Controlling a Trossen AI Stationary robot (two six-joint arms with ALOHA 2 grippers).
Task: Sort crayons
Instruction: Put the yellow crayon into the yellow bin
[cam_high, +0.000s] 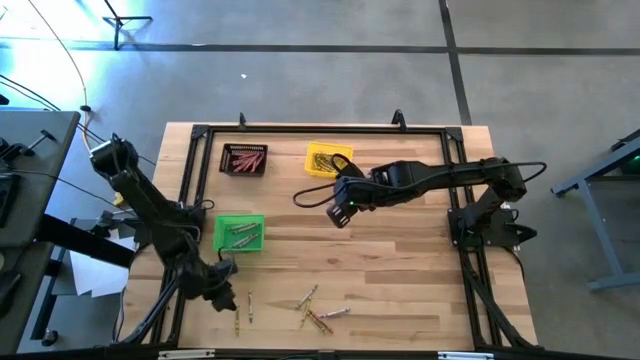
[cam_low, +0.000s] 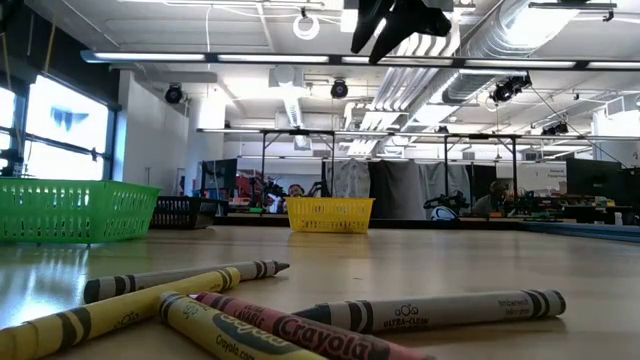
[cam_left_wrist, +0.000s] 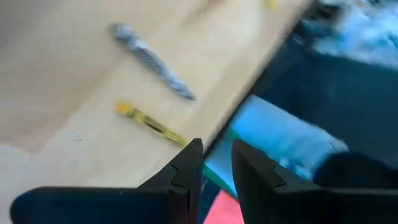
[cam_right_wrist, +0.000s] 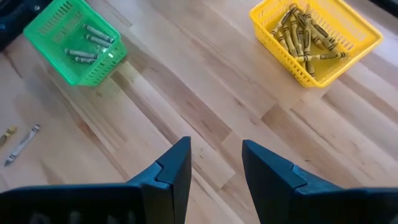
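Several loose crayons lie flat on the wooden table near its front edge: a crossed cluster, and two more to its left, one grey and one yellow. My left gripper hovers low at the front left, just short of those two and over the table. Its fingers stand a narrow gap apart with nothing between them. My right gripper hangs open high over the table's middle, between the green bin and the yellow bin.
A green bin holds a few greyish crayons. A yellow bin holds several yellow ones. A black bin holds red ones. A black frame runs around the table; bare wood lies between the bins and the loose crayons.
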